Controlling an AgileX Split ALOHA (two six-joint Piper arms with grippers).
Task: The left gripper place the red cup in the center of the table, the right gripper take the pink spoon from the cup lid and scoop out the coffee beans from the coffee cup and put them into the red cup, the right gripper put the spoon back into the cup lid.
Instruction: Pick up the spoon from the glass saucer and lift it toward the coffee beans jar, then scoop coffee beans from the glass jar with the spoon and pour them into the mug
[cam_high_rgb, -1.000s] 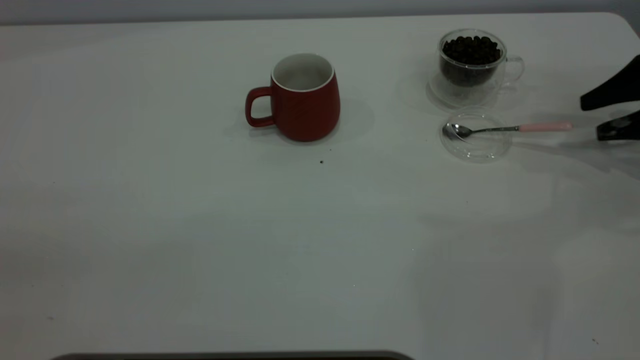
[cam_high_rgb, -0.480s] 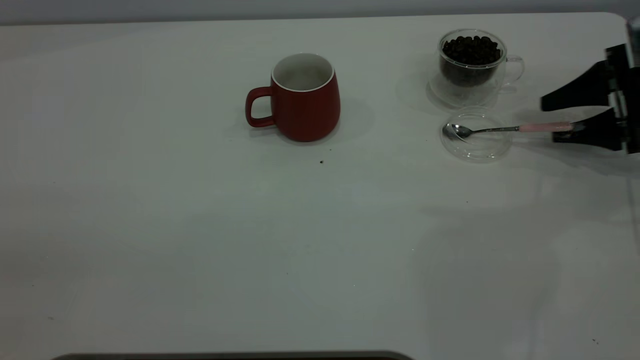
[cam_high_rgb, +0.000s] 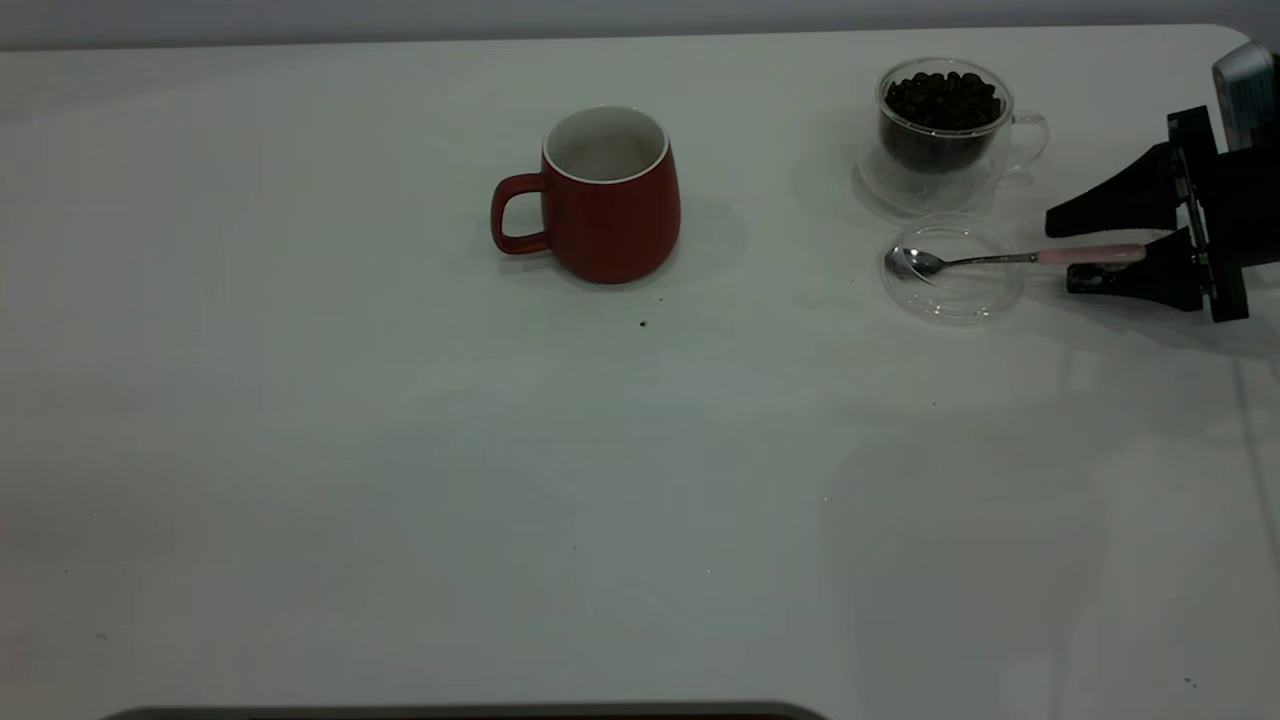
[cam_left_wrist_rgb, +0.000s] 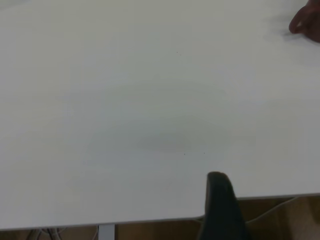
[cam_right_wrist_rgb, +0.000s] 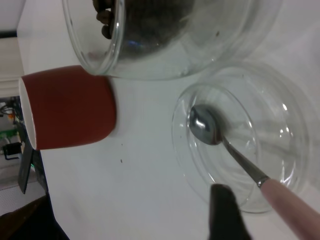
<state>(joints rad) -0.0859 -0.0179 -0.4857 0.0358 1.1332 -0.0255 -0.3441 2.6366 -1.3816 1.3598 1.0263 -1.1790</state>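
one red cup (cam_high_rgb: 608, 200), one coffee cup (cam_high_rgb: 942, 130), one cup lid (cam_high_rgb: 952, 272), one pink spoon (cam_high_rgb: 1010, 258).

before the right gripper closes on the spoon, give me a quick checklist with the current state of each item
1. The red cup stands upright near the middle of the table: ok.
2. The pink spoon lies with its bowl in the cup lid and its handle sticking out toward the right gripper: ok.
3. Right gripper open, one finger on each side of the pink handle: ok.
4. Fingers level with the handle, not above it: ok.
5. The coffee cup is upright, full of coffee beans, and apart from the gripper: ok.
6. Left gripper back at the table edge, out of the way: ok.
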